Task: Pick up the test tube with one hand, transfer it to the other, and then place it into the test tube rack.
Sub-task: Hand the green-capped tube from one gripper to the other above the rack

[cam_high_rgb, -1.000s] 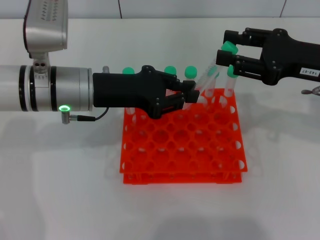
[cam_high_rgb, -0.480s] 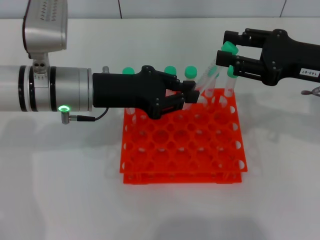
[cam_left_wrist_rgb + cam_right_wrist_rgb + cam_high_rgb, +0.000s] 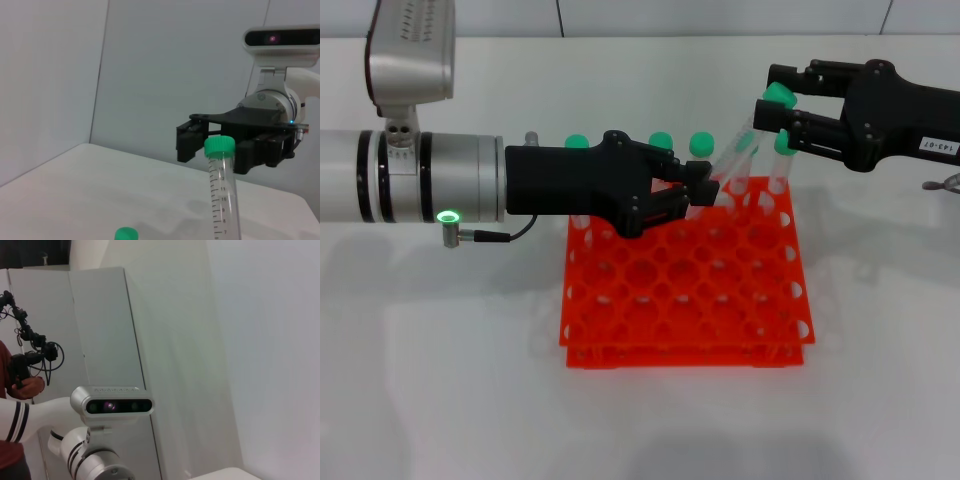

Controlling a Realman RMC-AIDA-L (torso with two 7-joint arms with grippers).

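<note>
Head view shows the tube leaning over the rack's far rows, its lower end pinched in the left gripper and its green cap between the spread fingers of the right gripper, which do not look closed on it. Other capped tubes stand in the far row. I judge the tube light, stiff and smooth, so slippery on its clear wall; the ribbed cap, or just under it, is the surest hold for the right gripper
</note>
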